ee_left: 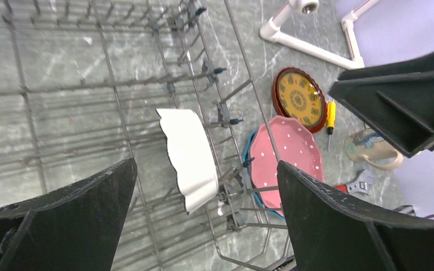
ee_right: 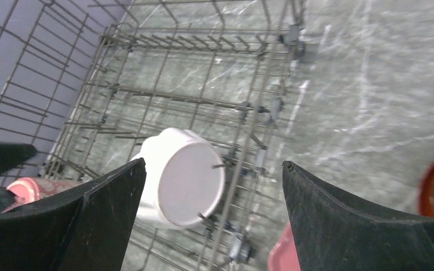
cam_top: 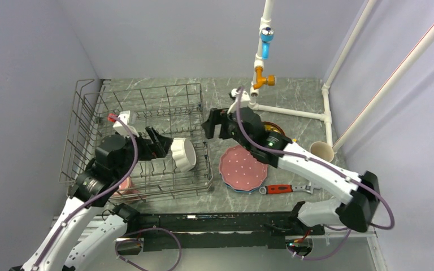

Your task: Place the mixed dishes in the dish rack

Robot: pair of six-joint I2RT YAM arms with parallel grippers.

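No legible txt, labels, nos. or signs anywhere.

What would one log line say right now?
left gripper: open | right gripper: open | white scalloped bowl: in dish rack | pink scalloped plate: outside rack

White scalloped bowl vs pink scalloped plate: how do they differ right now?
The white scalloped bowl stands on edge in the dish rack; the pink scalloped plate lies flat on a blue plate outside it. The bowl is plain white and deep; the plate is pink with white dots, shallow. Both have wavy rims.
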